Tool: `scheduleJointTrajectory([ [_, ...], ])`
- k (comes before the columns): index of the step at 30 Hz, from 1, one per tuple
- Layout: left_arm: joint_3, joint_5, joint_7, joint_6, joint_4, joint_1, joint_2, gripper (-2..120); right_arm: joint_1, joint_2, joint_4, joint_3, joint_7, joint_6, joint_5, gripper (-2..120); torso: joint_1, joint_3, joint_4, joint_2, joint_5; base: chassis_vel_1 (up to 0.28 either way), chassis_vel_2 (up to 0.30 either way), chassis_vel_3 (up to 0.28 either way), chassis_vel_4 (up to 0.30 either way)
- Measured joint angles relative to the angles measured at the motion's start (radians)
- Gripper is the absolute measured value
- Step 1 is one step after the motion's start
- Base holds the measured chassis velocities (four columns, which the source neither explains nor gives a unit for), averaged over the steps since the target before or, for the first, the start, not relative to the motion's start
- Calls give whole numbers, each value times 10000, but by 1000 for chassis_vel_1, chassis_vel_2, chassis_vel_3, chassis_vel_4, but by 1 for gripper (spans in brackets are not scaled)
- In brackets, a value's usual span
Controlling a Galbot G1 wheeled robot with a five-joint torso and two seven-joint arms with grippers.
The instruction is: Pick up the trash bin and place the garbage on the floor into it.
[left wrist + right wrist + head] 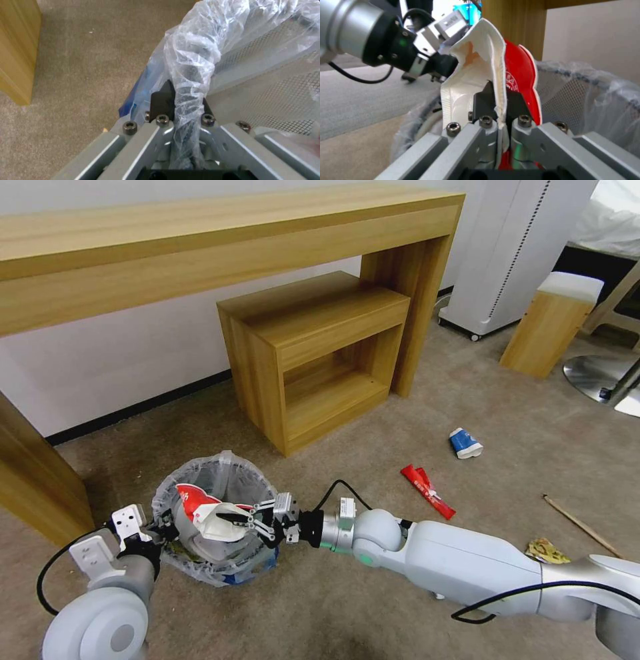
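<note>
The trash bin [230, 483], a round mesh bin lined with a crinkly clear bag, sits on the beige carpet floor [373, 613] at the lower left. My left gripper [167, 530] is shut on its bag-covered rim [190, 82]. Over the bin's mouth, my right gripper [232, 517] is shut on a crushed red-white paper cup [199, 507], whose wall is pinched between the pads [483, 100]. More garbage lies on the floor to the right: a blue-white cup [465, 443], a red wrapper [427, 491], a wooden stick [580, 525] and a yellow wrapper [545, 551].
A long wooden desk [200, 253] runs along the wall, with a low open wooden cabinet [313, 353] under it just behind the bin. The desk's leg [33, 487] stands close on the left. A white appliance [513, 247], a cushioned stool [550, 323] and a metal chair base [600, 377] stand at the right.
</note>
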Motion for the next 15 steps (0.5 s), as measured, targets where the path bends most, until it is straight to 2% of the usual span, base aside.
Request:
scheduleJointTrajectory([
  [15,48,54,50,10,-180,186,-90,1,247,441,-735,-276,256,-4,-179,0,0,1,0,0,-1,0,0,0,0],
])
